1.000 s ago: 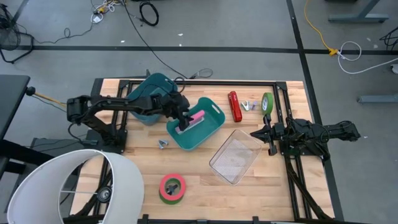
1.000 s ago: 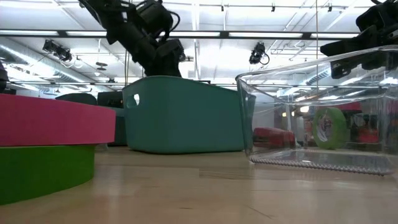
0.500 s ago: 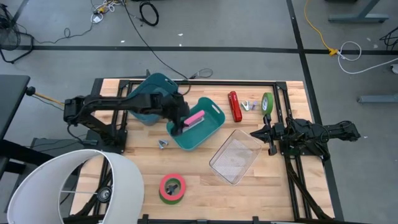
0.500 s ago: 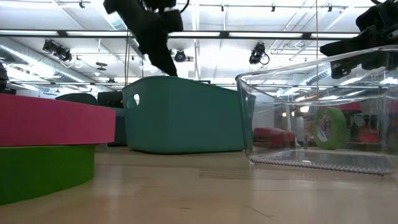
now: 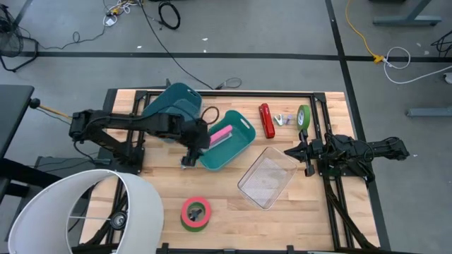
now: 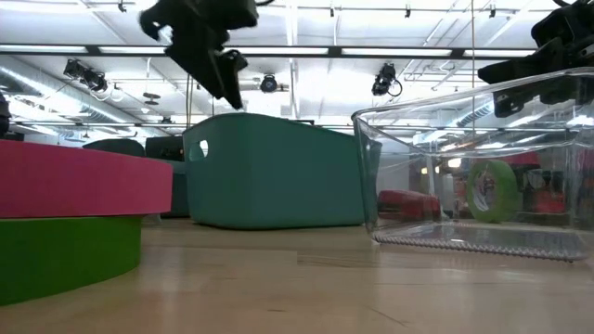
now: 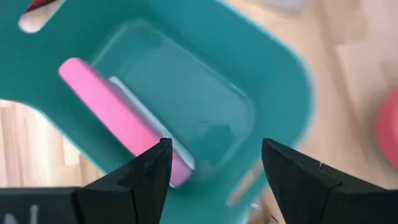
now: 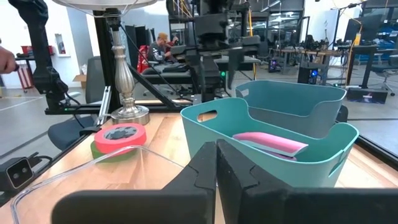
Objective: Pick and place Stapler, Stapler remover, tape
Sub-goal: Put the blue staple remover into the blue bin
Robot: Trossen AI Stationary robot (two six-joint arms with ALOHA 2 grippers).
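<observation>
Hovering over the near corner of the teal bin (image 5: pixel 227 140) on the wooden worktop (image 5: pixel 226 204), the left hand (image 5: pixel 192 149) stood partly open and empty, touching nothing, its fingers (image 7: pixel 146 177) spread above the bin's rim in the left wrist view. A pink stapler (image 5: pixel 221 134) lay inside that bin, so that placement looked done and the arm appeared to be between items. A clear plastic tray (image 5: pixel 267 176) sat empty beside the bin, with the red-and-green tape roll (image 5: pixel 195 212) near the front edge, well apart from both arms. A second teal bin (image 5: pixel 169 109) stood behind the left arm. Along the far edge lay a red stapler (image 5: pixel 267 121), the green tape roll (image 5: pixel 304 117) on its edge, and a small metal piece (image 5: pixel 284 119) between them, too small to identify. Another small metal object (image 5: pixel 185 163) rested just beside the left hand; it was probably the stapler remover, and the next move likely called for lowering onto it. The right hand (image 5: pixel 298 152) waited clenched shut, empty, by the tray.
</observation>
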